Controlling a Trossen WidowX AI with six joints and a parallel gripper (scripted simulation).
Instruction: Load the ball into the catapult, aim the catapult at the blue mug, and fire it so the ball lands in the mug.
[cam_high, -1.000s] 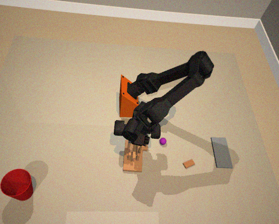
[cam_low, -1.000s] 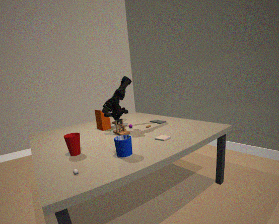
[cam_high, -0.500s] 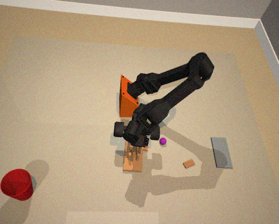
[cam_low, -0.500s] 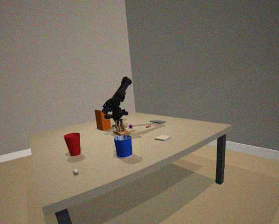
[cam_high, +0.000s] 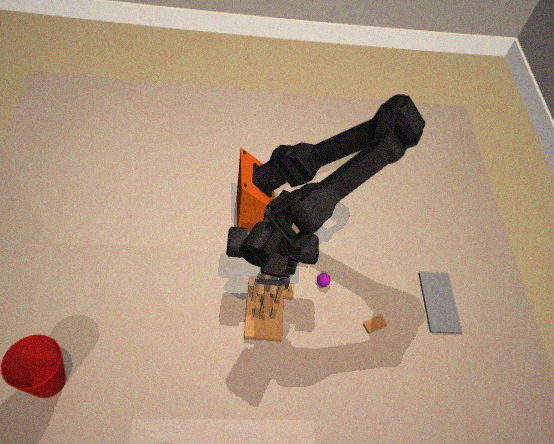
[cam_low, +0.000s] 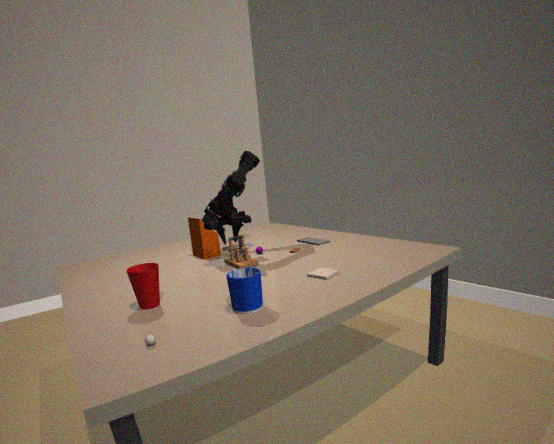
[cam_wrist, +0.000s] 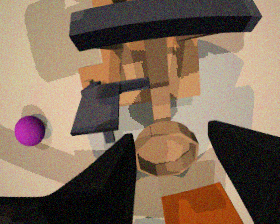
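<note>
The wooden catapult (cam_high: 264, 329) (cam_low: 246, 263) stands under my gripper. In the wrist view, its dark crossbar (cam_wrist: 165, 25) is at the top, with a dark angled piece (cam_wrist: 97, 111) below left. Its round cup (cam_wrist: 166, 150) looks empty. My gripper (cam_low: 230, 239) (cam_wrist: 171, 134) is open and empty, with one finger on each side of the cup; whether they touch it is unclear. A purple ball (cam_high: 323, 280) (cam_low: 259, 250) (cam_wrist: 30, 131) lies on the table beside the catapult. The blue mug (cam_low: 245, 295) stands upright in front of the catapult in the exterior view.
An orange block (cam_high: 252, 205) (cam_low: 204, 240) (cam_wrist: 200, 206) stands behind the catapult. A red cup (cam_high: 47, 370) (cam_low: 146, 287) stands in front of it, to the left, in the exterior view. A grey slab (cam_high: 440, 302) (cam_low: 313, 241), small brown block (cam_high: 375, 324) (cam_low: 295, 250), pale slab (cam_low: 323, 273) and white ball (cam_low: 150, 340) lie around.
</note>
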